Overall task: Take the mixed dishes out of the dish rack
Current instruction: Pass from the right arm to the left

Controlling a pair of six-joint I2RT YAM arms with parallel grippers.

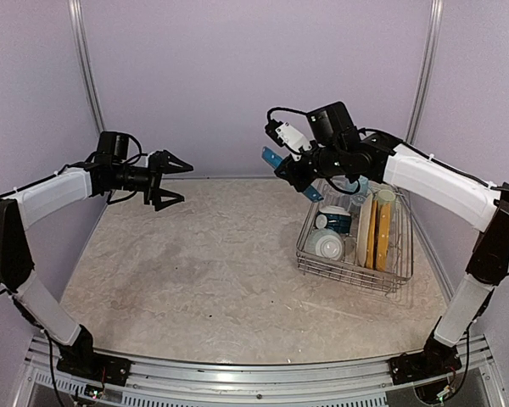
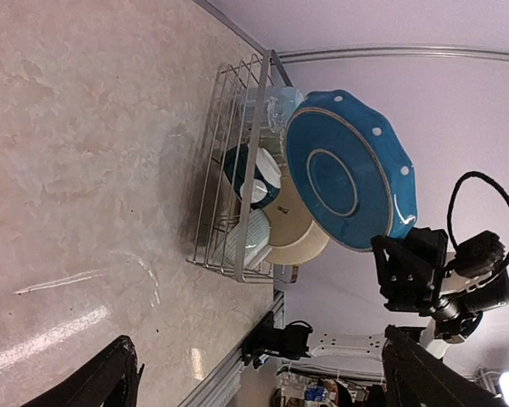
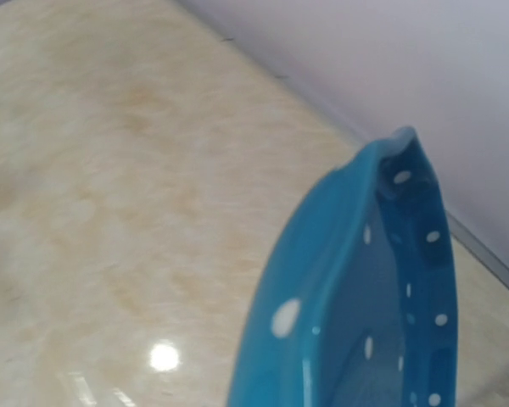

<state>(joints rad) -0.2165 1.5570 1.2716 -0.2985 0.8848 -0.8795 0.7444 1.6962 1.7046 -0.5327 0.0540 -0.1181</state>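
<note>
My right gripper (image 1: pixel 295 174) is shut on the rim of a blue plate with white dots (image 1: pixel 271 158) and holds it on edge in the air, up and left of the dish rack (image 1: pixel 348 273). The plate fills the lower right of the right wrist view (image 3: pixel 365 297), where my fingers are hidden, and faces the left wrist camera (image 2: pixel 348 170). The silver wire rack (image 2: pixel 237 170) still holds a cream plate (image 1: pixel 366 231), a yellow-orange plate (image 1: pixel 383 233) and teal-and-white bowls (image 1: pixel 333 222). My left gripper (image 1: pixel 171 178) is open and empty, high over the table's far left, pointing at the rack.
The rack sits at the table's right side close to the right wall. A clear glass (image 1: pixel 360 191) and a pale mug (image 1: pixel 385 196) stand at the rack's far end. Marble tabletop (image 1: pixel 204 254) lies between the arms.
</note>
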